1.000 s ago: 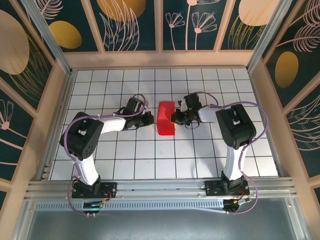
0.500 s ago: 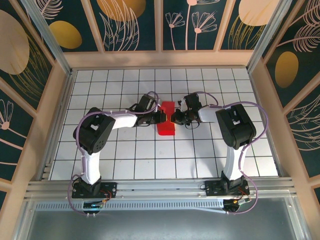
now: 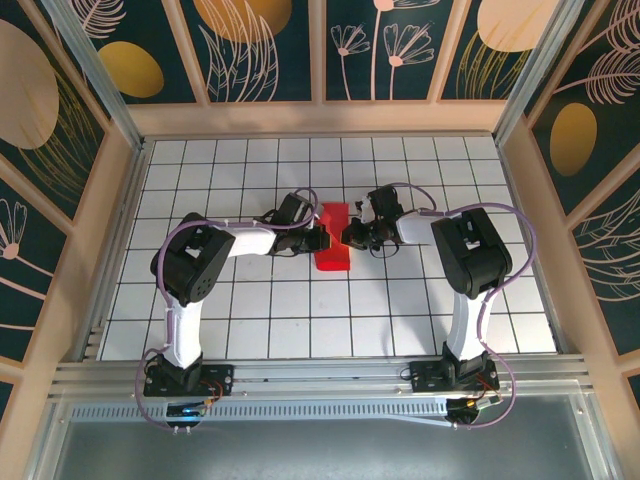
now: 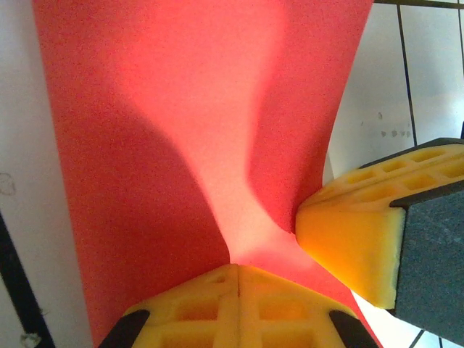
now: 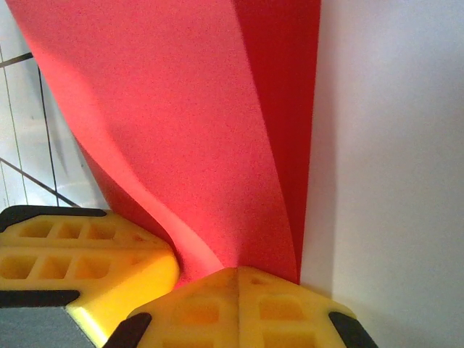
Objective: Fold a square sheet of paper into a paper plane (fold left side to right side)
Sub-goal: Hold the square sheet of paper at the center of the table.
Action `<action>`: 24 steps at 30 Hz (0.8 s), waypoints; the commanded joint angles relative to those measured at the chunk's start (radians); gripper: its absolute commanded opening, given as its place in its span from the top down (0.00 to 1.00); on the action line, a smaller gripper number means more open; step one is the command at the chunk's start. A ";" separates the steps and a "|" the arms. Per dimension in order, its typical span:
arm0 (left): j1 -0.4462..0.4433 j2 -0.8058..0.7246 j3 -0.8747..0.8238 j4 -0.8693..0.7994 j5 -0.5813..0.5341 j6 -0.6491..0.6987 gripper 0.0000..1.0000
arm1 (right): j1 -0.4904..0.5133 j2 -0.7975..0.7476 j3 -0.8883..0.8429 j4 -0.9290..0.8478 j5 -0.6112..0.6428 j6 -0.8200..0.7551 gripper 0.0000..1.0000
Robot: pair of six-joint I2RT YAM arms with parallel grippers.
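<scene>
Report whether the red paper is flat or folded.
Folded over: the red paper is a narrow strip from above and bows between left fingers and right fingers.

Left pincer (image 3: 318, 240) and right pincer (image 3: 347, 237) block the red sheet (image 3: 333, 258) sideways; bare table (image 3: 330, 320) lies nearer and farther.

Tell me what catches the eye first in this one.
A bright red sheet of thin paper, seen from above as a narrow strip, lies mid-table on the white gridded tabletop. Both arms reach in from either side, the left arm's jaws and the right arm's jaws shut and meeting on it. In the wrist views the paper bows up in a curve against the yellow fingertips.
</scene>
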 commanded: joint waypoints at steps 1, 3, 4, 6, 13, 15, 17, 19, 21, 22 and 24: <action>-0.003 0.049 0.006 -0.081 -0.029 0.028 1.00 | 0.003 0.040 0.006 -0.069 0.053 -0.016 1.00; -0.003 0.052 0.003 -0.082 -0.034 0.028 1.00 | 0.003 0.023 0.027 -0.065 0.034 -0.014 1.00; -0.004 0.052 0.001 -0.083 -0.036 0.027 1.00 | 0.004 0.010 0.037 -0.065 0.027 -0.013 1.00; -0.004 0.054 -0.001 -0.083 -0.037 0.023 1.00 | 0.001 -0.015 0.055 -0.068 0.026 -0.014 1.00; -0.007 0.055 0.002 -0.086 -0.043 0.023 1.00 | 0.001 -0.048 0.085 0.004 -0.028 -0.008 1.00; -0.008 0.056 0.004 -0.088 -0.045 0.024 1.00 | 0.001 -0.035 0.089 0.045 -0.039 0.002 1.00; -0.009 0.058 0.003 -0.088 -0.044 0.025 1.00 | 0.002 -0.007 0.110 0.061 -0.040 0.006 1.00; -0.010 0.059 0.005 -0.092 -0.046 0.027 1.00 | 0.003 0.024 0.132 0.072 -0.053 0.012 1.00; -0.012 0.060 0.005 -0.097 -0.049 0.030 1.00 | 0.006 0.048 0.146 0.084 -0.060 0.019 1.00; -0.012 0.061 0.004 -0.095 -0.049 0.029 1.00 | 0.010 0.059 0.152 0.086 -0.061 0.021 1.00; -0.014 0.059 0.003 -0.095 -0.047 0.028 1.00 | 0.011 0.076 0.155 0.089 -0.060 0.024 1.00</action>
